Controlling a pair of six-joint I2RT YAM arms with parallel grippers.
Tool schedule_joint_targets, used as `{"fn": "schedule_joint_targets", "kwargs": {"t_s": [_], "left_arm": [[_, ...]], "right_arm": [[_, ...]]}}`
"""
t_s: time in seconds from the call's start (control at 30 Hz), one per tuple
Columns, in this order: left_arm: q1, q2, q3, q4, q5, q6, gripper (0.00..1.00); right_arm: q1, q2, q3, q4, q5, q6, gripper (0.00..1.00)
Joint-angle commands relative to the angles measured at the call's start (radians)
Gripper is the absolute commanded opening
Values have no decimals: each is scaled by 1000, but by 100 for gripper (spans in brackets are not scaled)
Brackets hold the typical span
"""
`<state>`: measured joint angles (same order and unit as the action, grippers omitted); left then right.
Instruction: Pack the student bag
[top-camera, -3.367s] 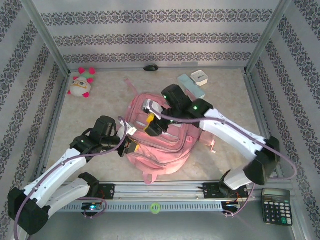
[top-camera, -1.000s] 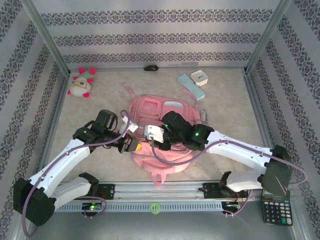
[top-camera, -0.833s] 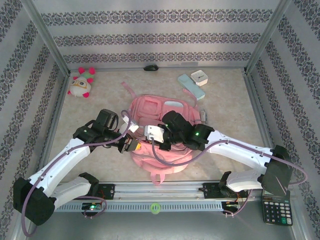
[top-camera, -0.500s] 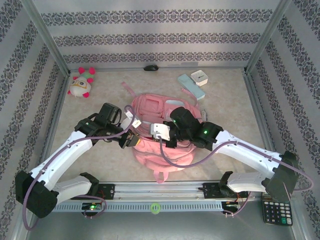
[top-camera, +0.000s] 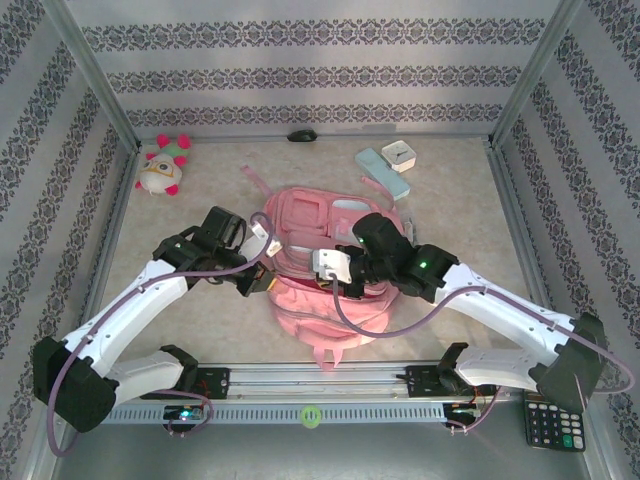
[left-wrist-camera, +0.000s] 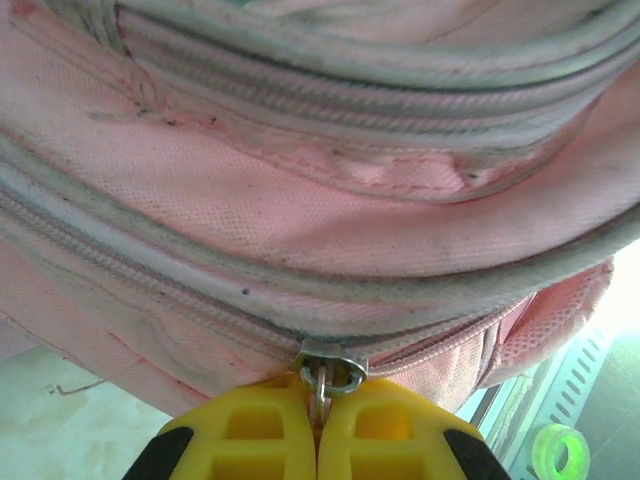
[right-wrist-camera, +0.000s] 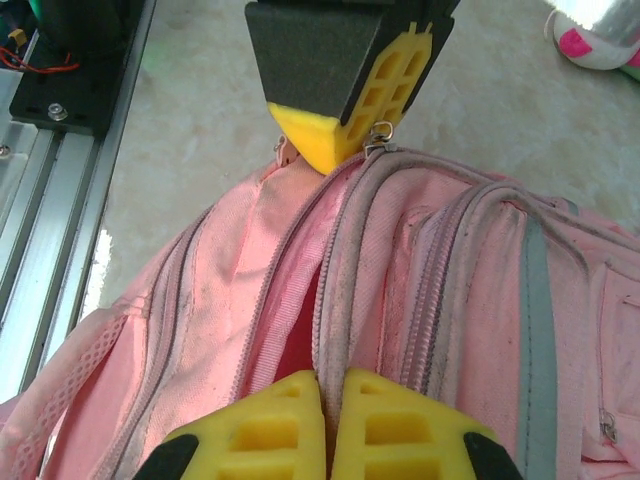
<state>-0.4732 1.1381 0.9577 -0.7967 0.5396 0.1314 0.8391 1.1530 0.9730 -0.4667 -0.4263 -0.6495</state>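
The student bag (top-camera: 322, 312), a large pink backpack, lies in the middle of the table between both arms. My left gripper (left-wrist-camera: 320, 425) is shut on the metal zipper pull (left-wrist-camera: 323, 380) of the bag's (left-wrist-camera: 330, 210) main zipper. My right gripper (right-wrist-camera: 331, 405) is shut on the fabric edge of the bag (right-wrist-camera: 480, 290) beside the zipper, where the seam gapes and a red lining (right-wrist-camera: 300, 335) shows. In the right wrist view the left gripper (right-wrist-camera: 345, 135) sits at the far end of that opening. From above, the left gripper (top-camera: 271, 283) and right gripper (top-camera: 338, 287) grip the bag across its middle.
A white-and-pink plush toy (top-camera: 163, 166) lies at the back left. A pale blue case (top-camera: 381, 172) and a small white box (top-camera: 400, 154) sit at the back right. A calculator (top-camera: 551, 411) rests past the front rail, and a green tape roll (top-camera: 311, 414) lies on the rail.
The left gripper has moved slightly away from the front rail, the right one toward it and to the right. The bag's opening has widened between them.
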Motion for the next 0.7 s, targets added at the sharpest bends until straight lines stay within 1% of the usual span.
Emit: {"fn": "schedule_joint_targets", "kwargs": {"t_s": [0.0,0.13,0.2,0.27,0.33,0.37,0.4,0.47,0.57,0.6,0.67], "left_arm": [[24,41,24,11,-231,1,0],[37,94,50,71,-307,-9,0],[48,115,67,90,-310,0,0],[58,123,84,101,-222,38,0],[60,113,98,87,-51,121,0],[58,107,103,79,-18,144,1],[59,99,108,67,-11,171,1],[58,82,121,9,-16,260,3],[59,64,127,-44,-124,377,5],[59,66,129,-43,-167,399,6],[59,83,138,-47,-215,439,8]], "right_arm": [[-16,-82,6,-111,-176,-58,0],[-33,-115,15,-154,-219,-78,0],[-43,-130,18,-169,-222,-83,0],[-54,-144,15,-175,-213,-85,0],[-71,-147,10,-170,-212,-91,0],[-77,-143,11,-168,-212,-96,0],[-83,-138,13,-169,-214,-101,0],[-89,-121,24,-169,-228,-112,0],[-87,-93,41,-174,-273,-122,0],[-86,-87,43,-173,-290,-127,0],[-75,-76,44,-170,-310,-127,0]]}}
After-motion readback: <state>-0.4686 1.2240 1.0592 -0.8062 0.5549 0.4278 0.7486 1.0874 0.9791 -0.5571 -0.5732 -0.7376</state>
